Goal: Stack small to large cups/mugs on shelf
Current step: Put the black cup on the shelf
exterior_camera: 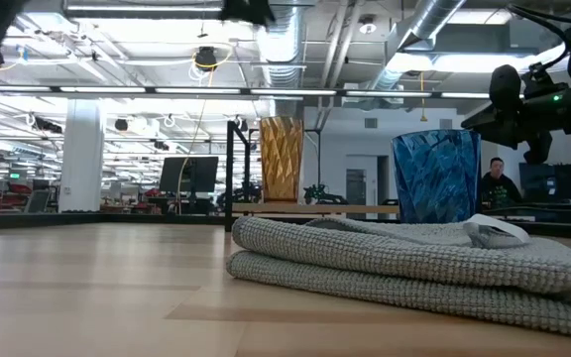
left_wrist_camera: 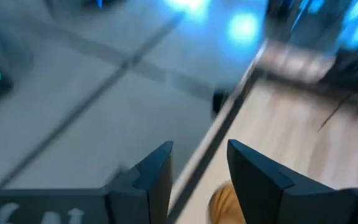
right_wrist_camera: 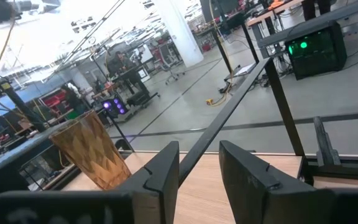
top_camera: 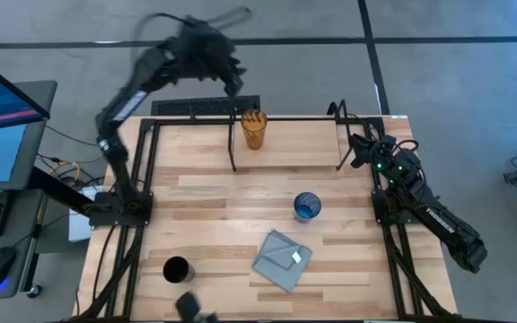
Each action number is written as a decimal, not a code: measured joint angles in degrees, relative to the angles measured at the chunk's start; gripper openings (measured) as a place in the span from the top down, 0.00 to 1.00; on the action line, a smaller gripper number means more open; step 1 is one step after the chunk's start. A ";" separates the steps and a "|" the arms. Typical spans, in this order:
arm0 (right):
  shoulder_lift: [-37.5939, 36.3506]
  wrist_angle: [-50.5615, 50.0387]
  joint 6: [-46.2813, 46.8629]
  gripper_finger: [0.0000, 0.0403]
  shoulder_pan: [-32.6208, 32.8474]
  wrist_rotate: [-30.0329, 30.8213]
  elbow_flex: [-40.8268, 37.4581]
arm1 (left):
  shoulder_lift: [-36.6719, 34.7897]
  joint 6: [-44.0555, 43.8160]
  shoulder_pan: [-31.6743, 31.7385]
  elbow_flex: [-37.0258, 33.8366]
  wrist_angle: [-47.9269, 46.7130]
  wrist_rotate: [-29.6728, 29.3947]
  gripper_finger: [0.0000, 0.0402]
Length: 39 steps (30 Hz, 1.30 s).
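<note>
Left gripper (top_camera: 232, 82) raised above the back rail of the shelf (top_camera: 285, 117), just behind the amber tumbler (top_camera: 253, 128); fingers (left_wrist_camera: 157, 171) parted with a clear gap, nothing between them, nothing touched. Motion-blurred in the high view, so presumably mid-swing.

Right gripper (top_camera: 355, 148) parked at the right end of the shelf, near the post; fingers (right_wrist_camera: 166, 168) likewise apart and empty, pointed toward the tumbler.

Progress, judged from layout: amber tumbler standing upright on the shelf board, alone, nothing nested in it. Blue cup (top_camera: 307, 206) upright on the table (top_camera: 205, 224), well in front of the shelf, near the grey folded cloth (top_camera: 283, 259). Black cup (top_camera: 177, 269) upright near the front left of the table, far from the shelf. Neither touched by a gripper.

Estimate: early stage. One of three visible cups on the shelf; no stack begun. Remaining: fetch blue and black cups, bring to shelf, nest by size.
</note>
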 joint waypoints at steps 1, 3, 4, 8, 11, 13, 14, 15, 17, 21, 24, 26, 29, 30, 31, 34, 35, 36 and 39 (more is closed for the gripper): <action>0.00 0.01 0.00 0.66 0.01 0.00 0.01 | -1.67 0.40 -0.37 0.00 1.31 0.92 0.65; 0.00 0.02 0.00 0.66 0.00 0.00 0.01 | -4.59 1.13 -1.28 0.00 3.03 1.66 0.65; 0.00 0.03 0.00 0.66 0.02 -0.01 0.00 | -5.86 1.19 -1.82 0.00 3.27 1.59 0.65; 0.00 0.02 -0.04 0.66 0.01 0.00 0.00 | -10.05 1.23 -4.36 -0.04 2.71 -0.85 0.65; 0.00 0.02 -0.07 0.66 0.00 0.00 0.01 | -13.13 1.25 -6.80 -2.09 3.06 -3.77 0.65; 0.00 0.02 -0.09 0.66 0.00 0.00 -0.01 | -15.65 1.08 -8.41 -5.57 4.67 -6.16 0.65; 0.00 0.02 -0.09 0.66 0.01 0.00 0.00 | -17.12 0.90 -9.20 -8.03 6.24 -7.16 0.65; 0.00 0.03 -0.11 0.66 0.01 0.00 -0.01 | -18.81 0.84 -9.93 -10.87 8.08 -8.20 0.65; 0.00 0.02 -0.13 0.66 0.00 0.00 -0.01 | -23.17 0.23 -10.98 -17.86 12.45 -10.56 0.65; 0.00 0.04 -0.13 0.66 0.00 0.00 0.01 | -33.42 -1.36 -12.01 -34.42 22.14 -12.86 0.65; 0.00 0.02 -0.13 0.66 0.00 0.01 -0.01 | -40.51 -4.40 -12.05 -46.31 27.37 -11.18 0.65; 0.00 0.04 -0.13 0.66 -0.01 0.02 0.01 | -45.08 -7.41 -12.05 -53.49 29.76 -8.85 0.65; 0.00 0.04 -0.13 0.66 -0.02 0.08 0.01 | -51.15 -11.78 -12.05 -62.51 30.82 -3.94 0.65; 0.00 0.02 -0.13 0.66 -0.04 0.16 0.00 | -52.97 -13.16 -12.08 -65.21 30.74 -1.89 0.65; 0.00 0.02 -0.13 0.66 -0.04 0.21 0.01 | -54.50 -14.72 -12.26 -67.72 30.88 -0.07 0.65; 0.02 0.01 -0.44 0.66 -0.09 0.22 -0.01 | -58.55 -18.40 -13.91 -75.15 31.47 4.47 0.65; 0.00 0.02 -1.16 0.66 -0.09 0.22 -0.01 | -59.79 -19.46 -14.71 -77.51 31.91 5.56 0.65; 0.02 0.02 -1.74 0.66 -0.09 0.22 0.01 | -60.88 -20.79 -15.50 -79.67 32.06 6.15 0.65; 0.00 0.02 -2.51 0.66 -0.09 0.22 0.01 | -63.23 -26.89 -18.02 -84.98 32.37 7.56 0.65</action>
